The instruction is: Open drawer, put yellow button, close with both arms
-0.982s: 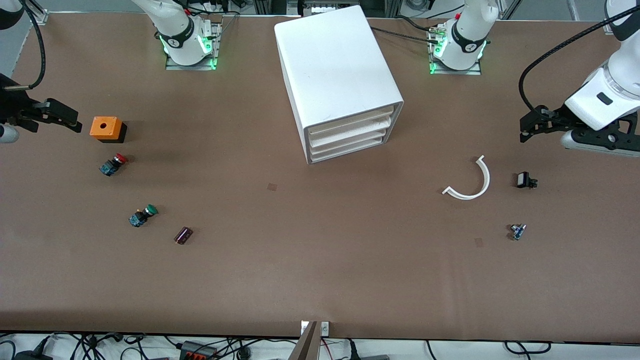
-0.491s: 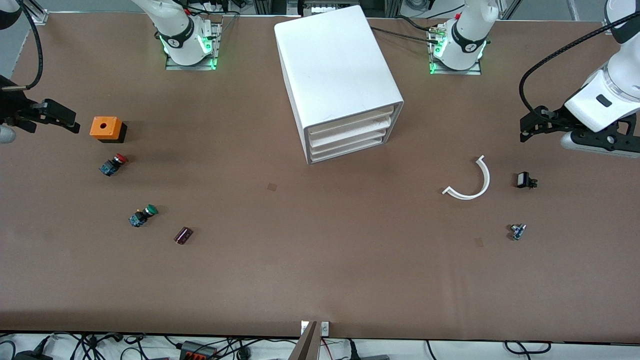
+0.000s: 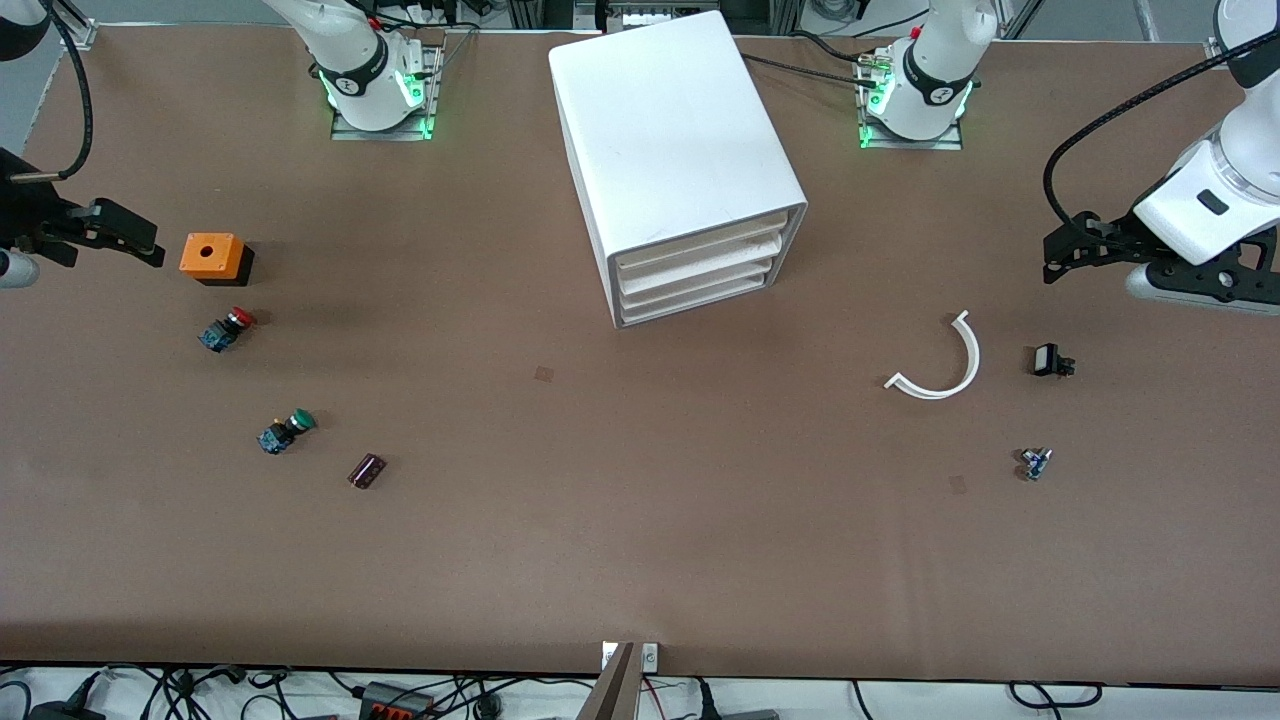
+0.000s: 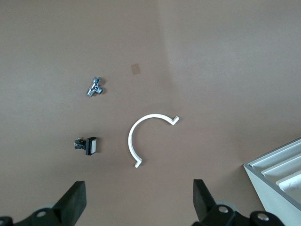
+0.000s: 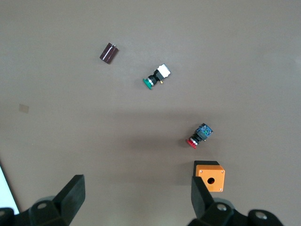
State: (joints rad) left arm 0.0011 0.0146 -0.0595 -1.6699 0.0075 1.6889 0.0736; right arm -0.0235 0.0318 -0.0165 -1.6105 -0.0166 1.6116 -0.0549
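Observation:
The white cabinet stands mid-table near the bases, and all its stacked tray drawers are shut; its corner shows in the left wrist view. The yellow button shows in no view. My left gripper is open and empty, up over the left arm's end of the table, with its jaws wide apart in the left wrist view. My right gripper is open and empty, over the right arm's end beside an orange box. Its jaws are also wide apart in the right wrist view.
At the right arm's end lie a red-capped button, a green-capped button and a dark cylinder. At the left arm's end lie a white curved strip, a small black switch and a small metal part.
Both grippers have drifted only slightly. Nothing on the table has moved.

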